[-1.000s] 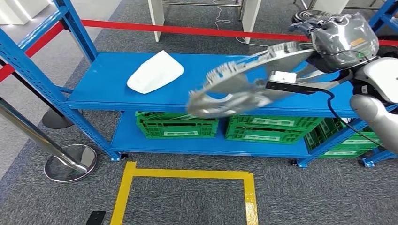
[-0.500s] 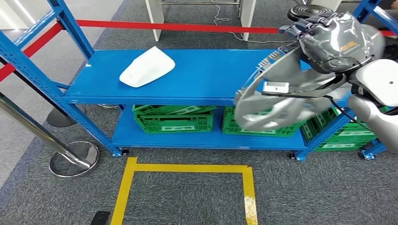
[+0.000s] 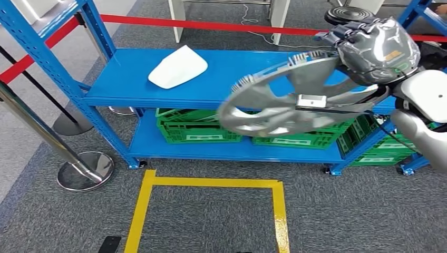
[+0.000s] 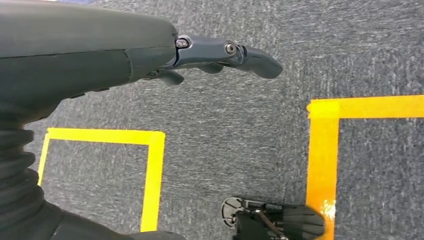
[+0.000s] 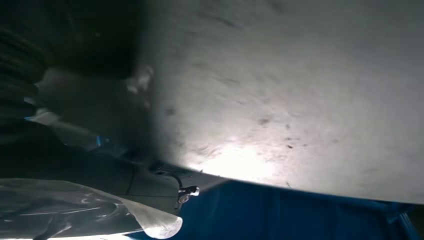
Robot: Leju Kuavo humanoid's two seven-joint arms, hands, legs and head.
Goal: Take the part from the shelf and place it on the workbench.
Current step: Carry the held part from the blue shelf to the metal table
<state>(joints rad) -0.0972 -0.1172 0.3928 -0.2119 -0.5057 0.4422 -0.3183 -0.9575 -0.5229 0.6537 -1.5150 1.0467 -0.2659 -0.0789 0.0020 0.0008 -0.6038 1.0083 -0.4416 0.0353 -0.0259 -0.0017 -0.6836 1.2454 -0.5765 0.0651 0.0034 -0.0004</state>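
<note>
The silver wheel cover (image 3: 287, 100) hangs tilted in the air in front of the blue shelf (image 3: 221, 97), its far rim gripped by the right robot hand (image 3: 369, 50). On the shelf's top deck, well apart from the cover, lies a white shell part (image 3: 177, 67); green crates (image 3: 197, 132) sit on the lower deck behind the cover. Yellow floor tape (image 3: 211, 183) lies before the shelf. From the right wrist, the cover's pale underside (image 5: 300, 85) looms close. The left robot hand (image 4: 220, 55) hangs released, fingers loosely extended above carpet.
</note>
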